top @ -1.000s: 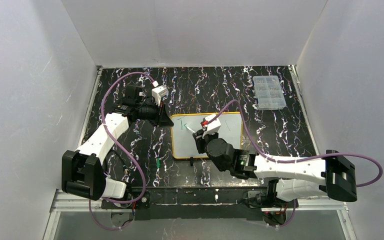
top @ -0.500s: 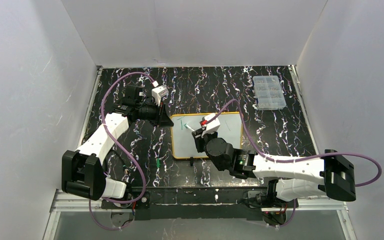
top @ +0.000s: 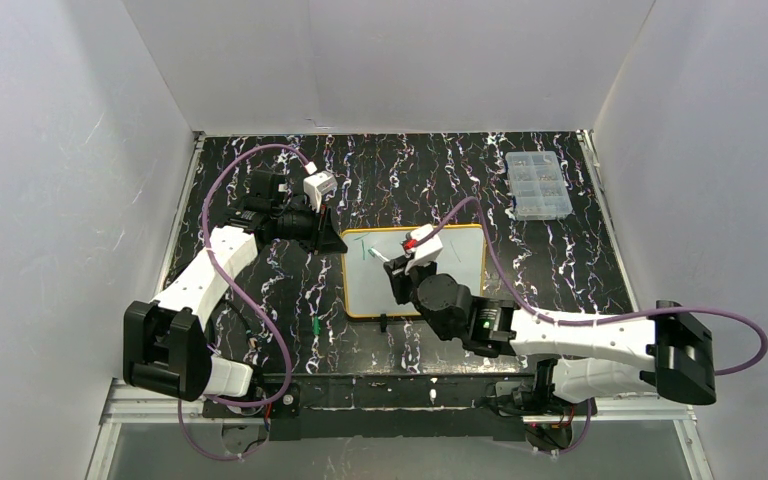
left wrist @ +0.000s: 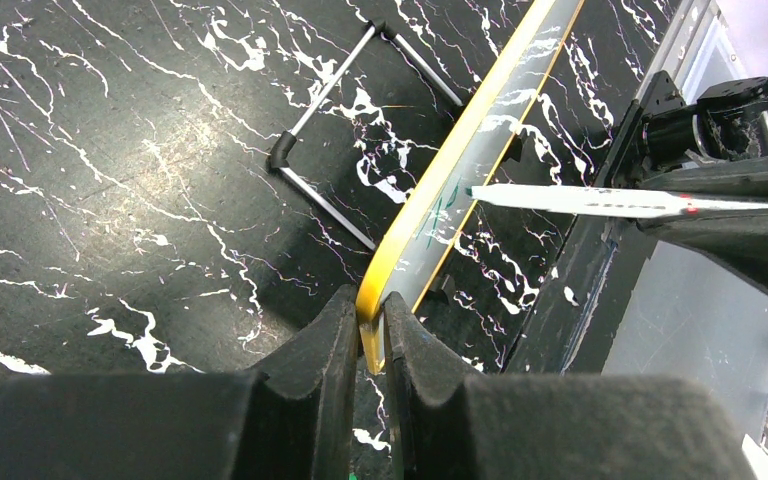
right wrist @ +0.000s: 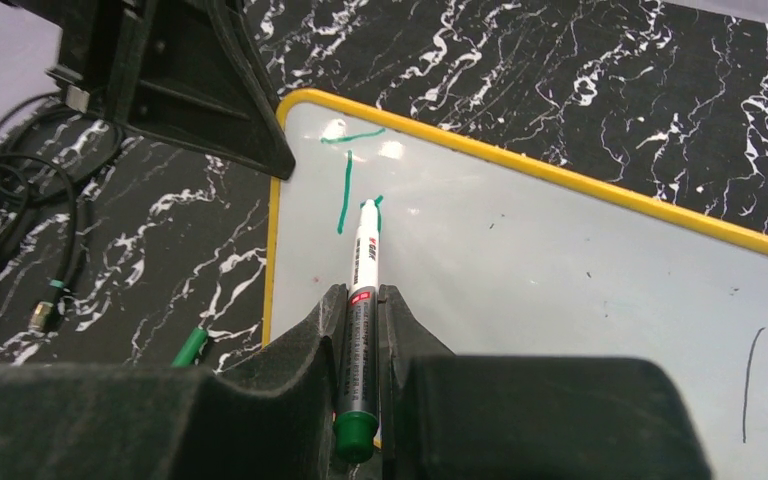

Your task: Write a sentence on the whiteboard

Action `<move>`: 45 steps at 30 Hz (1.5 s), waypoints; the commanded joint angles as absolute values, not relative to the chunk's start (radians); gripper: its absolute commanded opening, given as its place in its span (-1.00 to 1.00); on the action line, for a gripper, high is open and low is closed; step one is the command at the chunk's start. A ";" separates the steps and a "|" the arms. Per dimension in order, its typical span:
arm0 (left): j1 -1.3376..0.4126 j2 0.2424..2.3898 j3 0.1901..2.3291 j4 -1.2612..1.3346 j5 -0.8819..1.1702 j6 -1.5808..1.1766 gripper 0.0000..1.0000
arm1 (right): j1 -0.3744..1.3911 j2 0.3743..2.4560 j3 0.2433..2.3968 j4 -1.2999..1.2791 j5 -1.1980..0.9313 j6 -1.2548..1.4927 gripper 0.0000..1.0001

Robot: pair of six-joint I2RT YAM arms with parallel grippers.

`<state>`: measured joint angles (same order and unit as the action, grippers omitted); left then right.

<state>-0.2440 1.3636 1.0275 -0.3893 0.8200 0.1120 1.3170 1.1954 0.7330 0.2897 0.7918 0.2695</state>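
The whiteboard (top: 460, 262), white with a yellow-orange frame, stands tilted mid-table; it also shows in the right wrist view (right wrist: 560, 270) and edge-on in the left wrist view (left wrist: 465, 160). My left gripper (left wrist: 368, 325) is shut on its far-left corner (top: 344, 240). My right gripper (right wrist: 362, 300) is shut on a green marker (right wrist: 365, 262), tip touching the board near its top-left. A green "T" (right wrist: 345, 180) and a short green stroke (right wrist: 377, 202) are on the board. The marker also shows in the left wrist view (left wrist: 600, 200).
A clear compartmented box (top: 537, 184) stands at the back right. The green marker cap (top: 316, 326) lies left of the board's near corner, also in the right wrist view (right wrist: 189, 347). A thin wire stand (left wrist: 355, 110) is behind the board. A black mark (right wrist: 750, 380) is on the board's right.
My right gripper has shifted the marker slightly across the board's top-left, adding a short green stroke beside the T. My left gripper has stayed clamped on the corner.
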 commanded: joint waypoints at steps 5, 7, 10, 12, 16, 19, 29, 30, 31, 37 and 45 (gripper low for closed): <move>-0.237 1.320 1.025 -0.399 0.804 0.125 -1.00 | 1.313 1.077 0.750 0.265 0.782 0.279 -0.97; -0.238 1.317 1.024 -0.399 0.804 0.124 -1.00 | 1.313 1.083 0.743 0.253 0.799 0.285 -0.97; -0.238 1.316 1.023 -0.397 0.806 0.125 -1.00 | 1.313 1.097 0.741 0.248 0.811 0.293 -0.97; -0.238 1.317 1.022 -0.397 0.807 0.125 -1.00 | 1.313 1.107 0.748 0.244 0.822 0.297 -0.97; -0.238 1.317 1.022 -0.397 0.807 0.126 -1.00 | 1.313 1.128 0.759 0.233 0.834 0.305 -0.97; -0.237 1.317 1.023 -0.397 0.807 0.126 -1.00 | 1.313 1.135 0.756 0.230 0.843 0.311 -0.97; -0.237 1.320 1.024 -0.397 0.813 0.126 -1.00 | 1.313 1.148 0.758 0.221 0.874 0.313 -0.97; -0.237 1.320 1.024 -0.397 0.813 0.127 -1.00 | 1.313 1.152 0.760 0.222 0.874 0.311 -0.97; -0.237 1.320 1.023 -0.397 0.813 0.127 -1.00 | 1.313 1.157 0.762 0.222 0.874 0.308 -0.97; -0.238 1.320 1.024 -0.397 0.813 0.128 -1.00 | 1.313 1.175 0.772 0.237 0.854 0.288 -0.97; -0.238 1.320 1.024 -0.397 0.811 0.128 -1.00 | 1.313 1.175 0.753 0.201 0.828 0.321 -0.97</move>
